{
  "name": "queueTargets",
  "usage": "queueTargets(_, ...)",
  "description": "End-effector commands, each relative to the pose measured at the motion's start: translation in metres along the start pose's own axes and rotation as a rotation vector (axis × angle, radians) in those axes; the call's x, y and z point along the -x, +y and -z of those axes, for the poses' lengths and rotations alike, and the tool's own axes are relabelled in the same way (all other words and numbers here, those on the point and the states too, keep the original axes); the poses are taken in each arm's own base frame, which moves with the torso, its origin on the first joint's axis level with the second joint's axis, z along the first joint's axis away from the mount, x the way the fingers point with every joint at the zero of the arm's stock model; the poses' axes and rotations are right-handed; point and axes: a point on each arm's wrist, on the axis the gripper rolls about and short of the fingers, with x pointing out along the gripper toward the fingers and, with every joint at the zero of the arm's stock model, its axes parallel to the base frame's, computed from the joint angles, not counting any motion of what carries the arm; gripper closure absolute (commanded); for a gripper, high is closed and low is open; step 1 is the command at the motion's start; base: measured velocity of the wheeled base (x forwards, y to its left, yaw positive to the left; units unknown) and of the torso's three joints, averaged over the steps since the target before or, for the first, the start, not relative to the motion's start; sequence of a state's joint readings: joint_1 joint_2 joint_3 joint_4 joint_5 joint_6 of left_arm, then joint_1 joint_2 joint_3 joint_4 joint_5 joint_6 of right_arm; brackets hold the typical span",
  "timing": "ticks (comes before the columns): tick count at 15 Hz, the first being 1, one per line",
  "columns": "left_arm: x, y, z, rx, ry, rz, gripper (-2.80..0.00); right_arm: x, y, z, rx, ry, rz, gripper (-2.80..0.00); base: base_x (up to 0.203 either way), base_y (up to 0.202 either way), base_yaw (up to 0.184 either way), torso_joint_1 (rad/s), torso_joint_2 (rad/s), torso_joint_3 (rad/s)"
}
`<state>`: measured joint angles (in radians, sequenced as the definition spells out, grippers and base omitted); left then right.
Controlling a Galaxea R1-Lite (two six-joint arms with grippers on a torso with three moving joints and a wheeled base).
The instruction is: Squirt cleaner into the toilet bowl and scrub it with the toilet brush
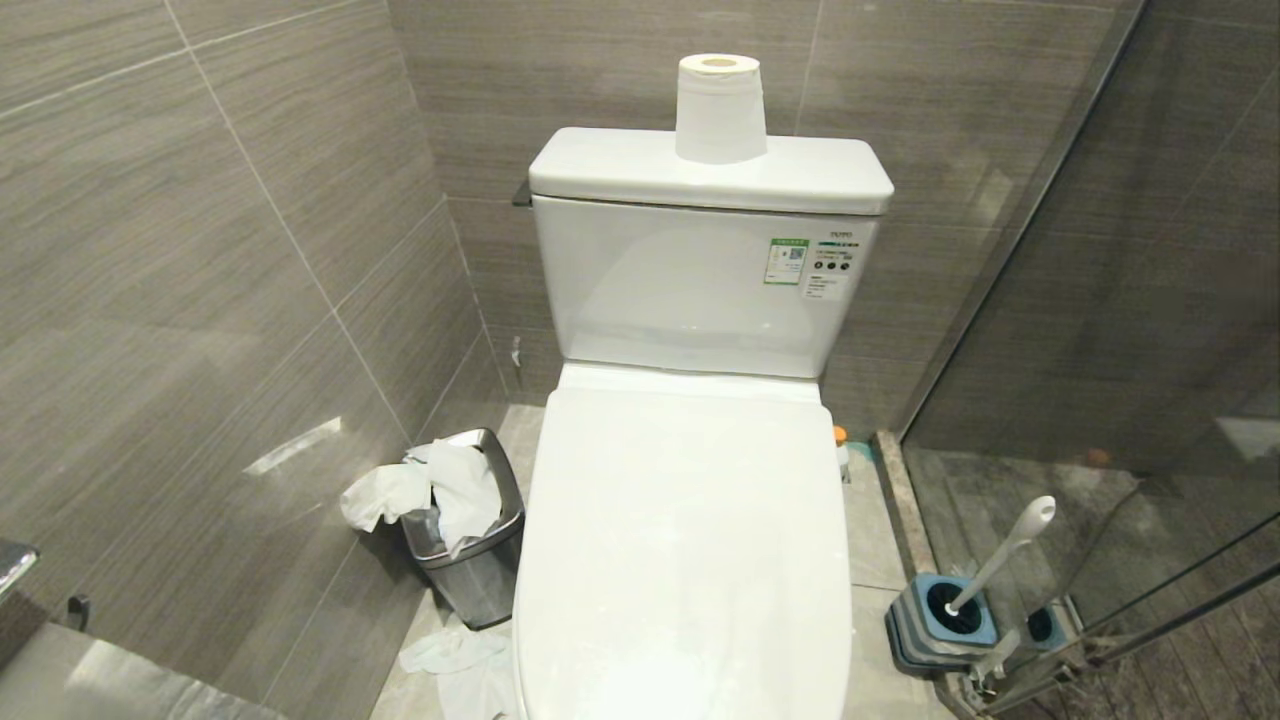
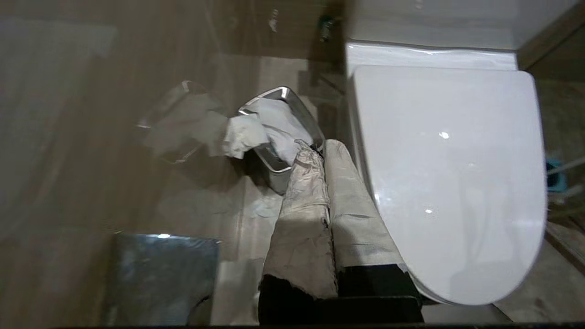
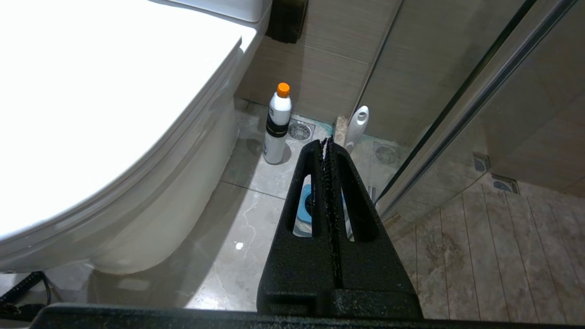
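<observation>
White glossy ceramic, lid shut over the toilet bowl, so we're at the very start: no blue cleaner anywhere yet. Our left pincer hangs closed and empty by the lid's edge, near the steel bin; right pincer is closed too, holding nothing. Lid probably needs lifting first. The slim white-handled toilet brush sits bristles-down in its blue-grey square holder on the floor right of the bowl, handle slanting up toward the glass.
</observation>
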<state>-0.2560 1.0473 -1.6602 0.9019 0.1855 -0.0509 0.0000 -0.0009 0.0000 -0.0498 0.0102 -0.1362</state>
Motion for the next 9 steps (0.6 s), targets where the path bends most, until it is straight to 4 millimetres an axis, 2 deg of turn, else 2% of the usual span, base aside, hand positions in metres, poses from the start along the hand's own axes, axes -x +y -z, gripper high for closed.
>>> queueTargets(1,0.037,0.008,0.009,0.0,-0.085,-0.038,0.0,0.0,0.0,0.0,0.002,0.0,0.0,0.0,0.0,0.0,0.0,0.0,0.0,0.0)
queueTargets(5,0.079,0.011,0.03,0.003,-0.183,0.04,0.0,0.0,0.0,0.0,0.002,0.0,0.0,0.0,0.0,0.0,0.0,0.0,0.0,0.0)
queueTargets(9,0.113,0.011,0.055,0.0,-0.263,0.064,0.0,0.0,0.0,0.0,0.002,0.0,0.0,0.0,0.0,0.0,0.0,0.0,0.0,0.0)
